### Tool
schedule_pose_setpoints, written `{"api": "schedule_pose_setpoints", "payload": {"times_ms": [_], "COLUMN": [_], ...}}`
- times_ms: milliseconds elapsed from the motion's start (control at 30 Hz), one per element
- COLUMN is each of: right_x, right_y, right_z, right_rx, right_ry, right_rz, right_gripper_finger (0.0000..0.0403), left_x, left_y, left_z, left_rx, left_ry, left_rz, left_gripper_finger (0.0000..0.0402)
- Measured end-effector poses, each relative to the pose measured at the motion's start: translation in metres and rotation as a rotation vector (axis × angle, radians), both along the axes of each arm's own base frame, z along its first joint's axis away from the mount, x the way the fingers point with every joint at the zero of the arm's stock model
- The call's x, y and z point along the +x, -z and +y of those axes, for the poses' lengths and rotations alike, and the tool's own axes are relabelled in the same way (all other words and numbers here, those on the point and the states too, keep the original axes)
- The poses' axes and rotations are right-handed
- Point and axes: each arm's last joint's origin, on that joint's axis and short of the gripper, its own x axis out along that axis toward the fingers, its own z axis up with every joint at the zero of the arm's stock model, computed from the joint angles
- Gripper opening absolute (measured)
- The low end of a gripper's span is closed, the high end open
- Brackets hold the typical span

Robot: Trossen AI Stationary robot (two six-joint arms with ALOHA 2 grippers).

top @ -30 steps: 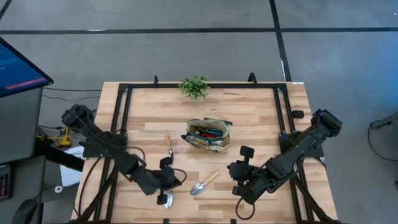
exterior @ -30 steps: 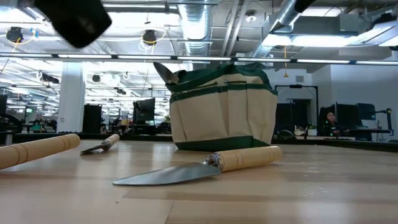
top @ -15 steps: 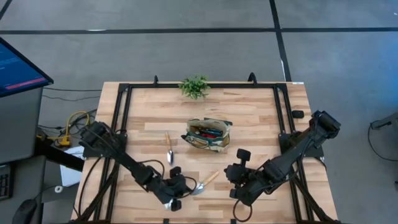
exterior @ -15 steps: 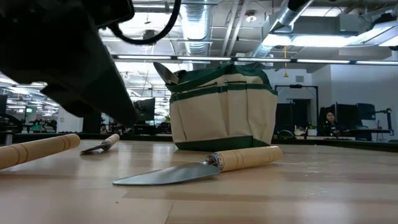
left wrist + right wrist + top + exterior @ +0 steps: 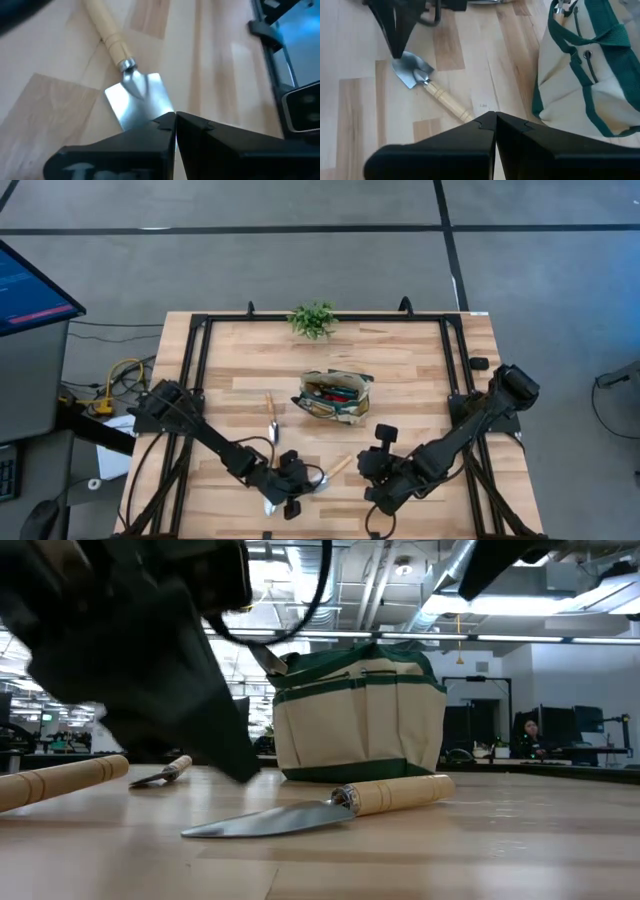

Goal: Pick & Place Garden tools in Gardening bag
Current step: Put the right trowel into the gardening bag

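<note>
Trowel (image 5: 328, 473) with a pale wooden handle lies flat near the front of the desk (image 5: 420, 360), blade toward the left arm. The left gripper (image 5: 300, 485) hangs low right over that blade, its jaws clenched together with nothing between them; in the left wrist view the closed tips sit just above the silver blade (image 5: 140, 97). The right gripper (image 5: 372, 470) waits just beside the handle end, jaws also clenched and empty. A second, smaller trowel (image 5: 271, 417) lies farther back, left of the bag (image 5: 335, 395). The tan bag with green trim stands upright near the middle of the desk, with tools, one of them red, already showing in its mouth. A green plant (image 5: 312, 319) sits at the far edge.
</note>
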Motion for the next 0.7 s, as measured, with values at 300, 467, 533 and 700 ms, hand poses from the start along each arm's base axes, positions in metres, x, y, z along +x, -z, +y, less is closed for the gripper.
{"api": "schedule_pose_setpoints", "payload": {"times_ms": [300,467,533,700], "right_x": [0.0,0.0,0.0,0.0], "right_y": [-0.001,-0.001,-0.001,0.002], "right_z": [-0.001,-0.001,-0.001,0.002], "right_rx": [-0.001,-0.007,-0.003,0.025], "right_ry": [0.003,0.005,0.002,-0.114], "right_rz": [-0.002,-0.006,-0.001,0.09], "right_gripper_finger": [0.0,0.0,0.0,0.0], "left_x": [0.013,0.019,0.023,0.031], "left_y": [0.018,0.02,0.02,0.02], "left_z": [0.007,0.015,0.022,0.039], "left_rx": [-0.055,-0.05,-0.026,0.02], "left_ry": [0.003,-0.023,-0.027,-0.05], "left_rz": [-0.014,-0.017,-0.02,-0.023], "left_gripper_finger": [0.0001,0.0001,0.0001,0.0001]}}
